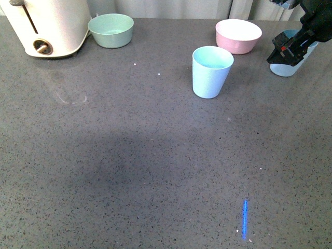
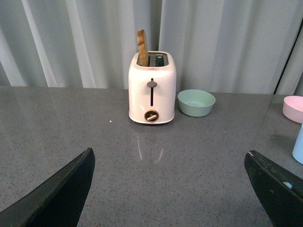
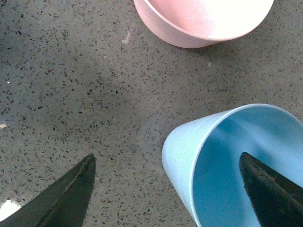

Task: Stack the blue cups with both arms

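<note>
Two blue cups stand upright on the grey counter [image 1: 129, 171]. The middle cup [image 1: 212, 71] is out in the open just in front of the pink bowl [image 1: 238, 35]. The right cup [image 1: 288, 66] is at the counter's far right, beside that same bowl and partly hidden by the right claw [image 1: 288, 50]. From that arm's wrist, the right claw is spread wide over the right cup [image 3: 222, 161], with one finger [image 3: 270, 189] over the cup's mouth and the other [image 3: 64, 198] outside its wall above bare counter. Neither finger is pressing the cup, and I cannot tell whether either one touches it. The left claw [image 2: 169, 155] is also wide open and holds nothing. It faces a white toaster [image 2: 152, 90] with a slice of toast [image 2: 142, 42] sticking up and a green bowl [image 2: 196, 102] just beside it. The left arm is out of the front camera's sight.
</note>
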You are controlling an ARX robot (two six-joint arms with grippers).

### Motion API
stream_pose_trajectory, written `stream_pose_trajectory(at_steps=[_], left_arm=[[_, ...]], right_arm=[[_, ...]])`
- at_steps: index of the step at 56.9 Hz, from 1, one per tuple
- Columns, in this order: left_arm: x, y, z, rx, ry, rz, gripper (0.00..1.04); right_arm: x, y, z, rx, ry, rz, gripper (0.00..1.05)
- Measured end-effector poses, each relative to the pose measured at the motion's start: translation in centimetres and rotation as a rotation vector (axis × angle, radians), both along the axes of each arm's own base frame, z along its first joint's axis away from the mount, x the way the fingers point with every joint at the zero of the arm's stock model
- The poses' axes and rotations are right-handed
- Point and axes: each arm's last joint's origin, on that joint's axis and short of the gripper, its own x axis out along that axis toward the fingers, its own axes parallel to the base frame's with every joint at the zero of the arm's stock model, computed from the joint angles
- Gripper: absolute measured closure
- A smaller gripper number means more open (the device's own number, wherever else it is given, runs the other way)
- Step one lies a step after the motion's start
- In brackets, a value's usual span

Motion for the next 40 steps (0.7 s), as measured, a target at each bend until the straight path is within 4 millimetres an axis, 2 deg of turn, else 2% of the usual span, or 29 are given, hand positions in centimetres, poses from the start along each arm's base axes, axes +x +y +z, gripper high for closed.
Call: stream_pose_trajectory(at_steps=[10,21,26,34,40], left_arm=[[0.0,0.0,0.0,0.000,0.000,0.000,0.09],[0.0,0.0,0.0,0.000,0.000,0.000,0.09],[0.0,0.0,0.0,0.000,0.000,0.000,0.09],[0.0,0.0,0.0,0.000,0.000,0.000,0.09],[0.0,0.0,0.0,0.000,0.000,0.000,0.09]], right_arm=[[0.2,0.0,0.1,-0.008,0.010,-0.003,0.46],[0.2,-0.1,0.2,-0.011,0.023,0.001,0.88],[0.2,-0.3,0.2,-0.009,0.029,0.000,1.03],[-0.2,-0.4,0.3,-0.018,0.030,0.003,1.03],[-1.3,-0.6,0.7,-0.031,0.048,0.027,1.03]])
